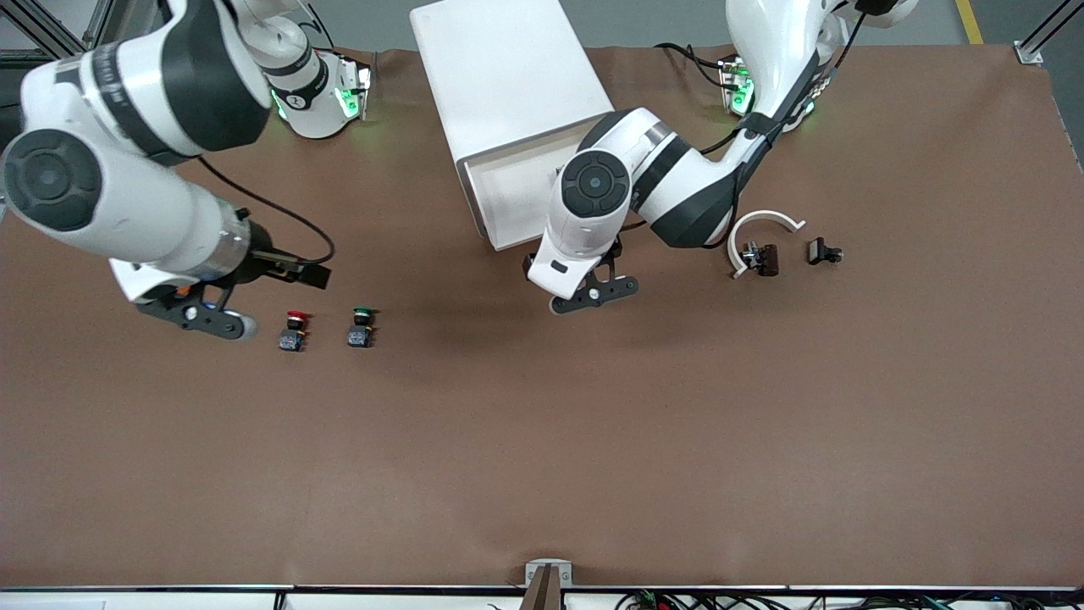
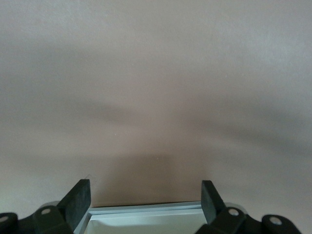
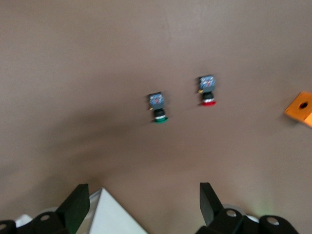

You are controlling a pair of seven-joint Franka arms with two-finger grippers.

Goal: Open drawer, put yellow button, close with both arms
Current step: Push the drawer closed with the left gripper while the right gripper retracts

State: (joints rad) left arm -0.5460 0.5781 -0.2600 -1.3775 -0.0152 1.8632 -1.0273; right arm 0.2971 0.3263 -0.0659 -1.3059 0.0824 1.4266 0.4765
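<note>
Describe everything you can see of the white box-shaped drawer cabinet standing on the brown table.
The white box-shaped drawer cabinet is plain, smooth and matte, probably plastic or painted board. It stands on the brown table between the two arm bases. Its drawer is pulled out toward the front camera, and the part of its shallow white inside that shows is empty. The left arm covers one drawer corner. The left gripper hangs open just in front of the drawer rim; no contact shows.
</note>
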